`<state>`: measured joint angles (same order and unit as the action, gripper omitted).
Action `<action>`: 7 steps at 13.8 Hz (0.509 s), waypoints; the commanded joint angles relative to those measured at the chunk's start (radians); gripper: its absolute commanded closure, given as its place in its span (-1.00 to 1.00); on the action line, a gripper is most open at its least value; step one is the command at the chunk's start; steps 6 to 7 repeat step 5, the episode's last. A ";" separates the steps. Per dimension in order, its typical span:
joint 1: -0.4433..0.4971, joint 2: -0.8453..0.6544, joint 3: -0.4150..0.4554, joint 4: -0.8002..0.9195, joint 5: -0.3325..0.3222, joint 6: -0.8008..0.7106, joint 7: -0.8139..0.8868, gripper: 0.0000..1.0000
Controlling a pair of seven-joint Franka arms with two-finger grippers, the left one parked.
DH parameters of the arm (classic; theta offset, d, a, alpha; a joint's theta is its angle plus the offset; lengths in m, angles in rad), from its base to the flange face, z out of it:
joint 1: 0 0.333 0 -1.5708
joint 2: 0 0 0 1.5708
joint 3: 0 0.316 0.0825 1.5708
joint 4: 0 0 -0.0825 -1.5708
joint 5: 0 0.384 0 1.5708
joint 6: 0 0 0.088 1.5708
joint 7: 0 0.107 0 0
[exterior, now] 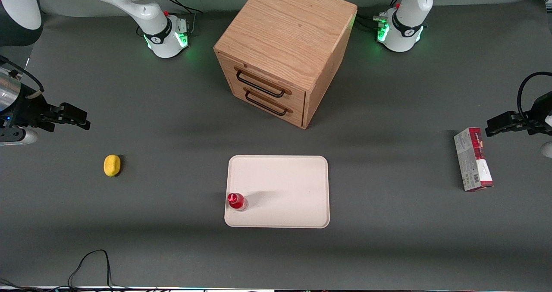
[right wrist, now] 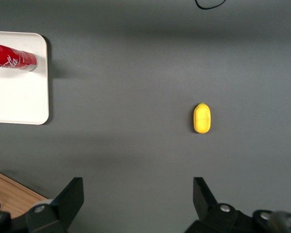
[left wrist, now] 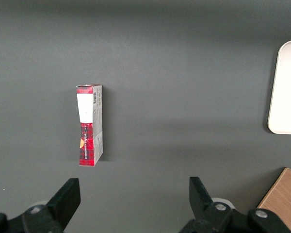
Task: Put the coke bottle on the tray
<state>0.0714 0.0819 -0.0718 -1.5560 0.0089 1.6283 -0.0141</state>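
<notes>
The coke bottle, red cap and body with a clear base, stands upright on the cream-white tray, at the tray's corner nearest the front camera on the working arm's side. It also shows in the right wrist view, on the tray. My right gripper hangs open and empty above the bare table at the working arm's end, well away from the tray. In the right wrist view the gripper has its fingers spread wide with nothing between them.
A yellow lemon lies on the mat between gripper and tray, also in the right wrist view. A wooden two-drawer cabinet stands farther from the camera than the tray. A red-and-white carton lies toward the parked arm's end.
</notes>
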 commanded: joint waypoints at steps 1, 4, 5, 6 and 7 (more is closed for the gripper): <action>0.005 -0.011 -0.008 0.001 -0.014 -0.018 -0.017 -1.00; 0.007 -0.013 -0.008 0.001 -0.014 -0.018 -0.017 -1.00; 0.008 -0.013 -0.006 0.001 -0.014 -0.019 -0.018 -1.00; 0.008 -0.013 -0.006 0.001 -0.014 -0.019 -0.018 -1.00; 0.008 -0.013 -0.006 0.001 -0.014 -0.019 -0.018 -1.00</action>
